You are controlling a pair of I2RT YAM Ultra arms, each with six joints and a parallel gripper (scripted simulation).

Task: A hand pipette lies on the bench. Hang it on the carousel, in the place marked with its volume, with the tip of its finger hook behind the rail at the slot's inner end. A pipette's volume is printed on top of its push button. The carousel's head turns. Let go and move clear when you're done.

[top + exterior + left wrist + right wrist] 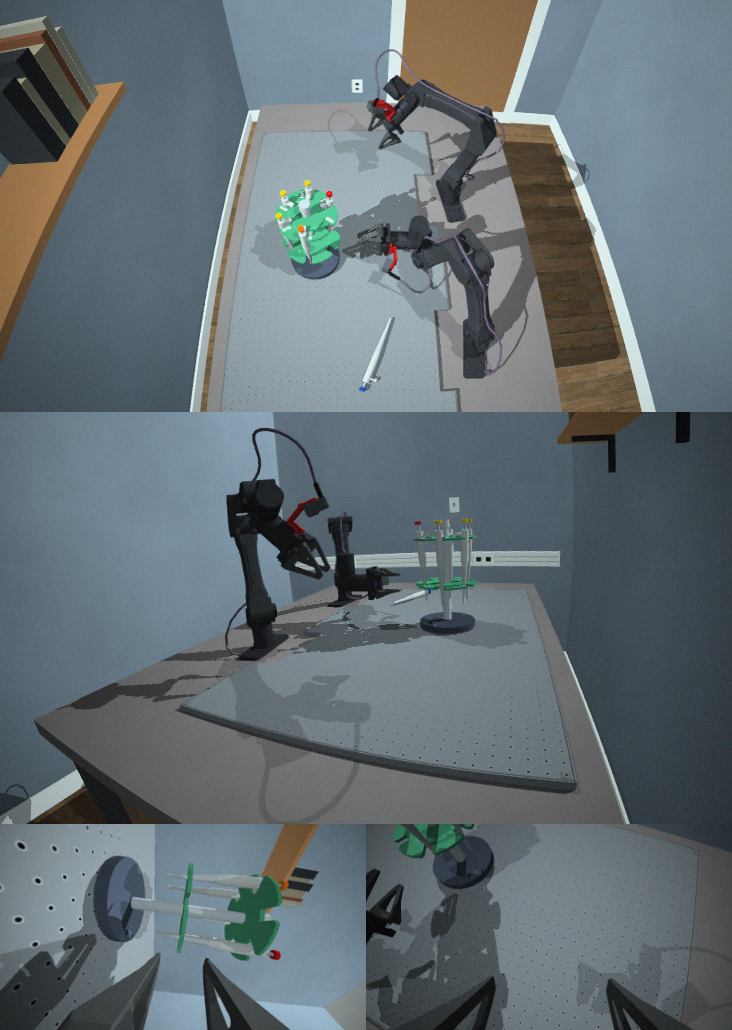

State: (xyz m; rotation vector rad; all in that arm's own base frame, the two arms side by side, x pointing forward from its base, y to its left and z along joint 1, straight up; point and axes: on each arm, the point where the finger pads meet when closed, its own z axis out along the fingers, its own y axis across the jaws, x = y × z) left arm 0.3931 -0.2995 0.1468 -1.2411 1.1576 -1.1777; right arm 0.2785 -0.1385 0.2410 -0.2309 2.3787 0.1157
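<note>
well apart from the carousel (pixel 315 214) (pixel 447 586) (pixel 186 907) (pixel 460 870), the likely light, stiff, slippery pipette (pixel 378 353) (pixel 412 597) wants a mid-barrel grip; left gripper (pixel 352 243) (pixel 400 582) (pixel 182 956) half-open, right gripper (pixel 374 138) (pixel 325 573) (pixel 552 980) wide, both empty.

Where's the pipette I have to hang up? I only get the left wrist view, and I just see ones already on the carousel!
Observer: The loose pipette lies on the bench, well apart from the carousel.
Operator: What colour is its button? I can only see a red one and an orange one.
Observer: Its push button is blue.
Operator: Okay! Is the other robot's claw holding anything?
Observer: No, the right claw is wide open, with nothing between its fingers.
</note>
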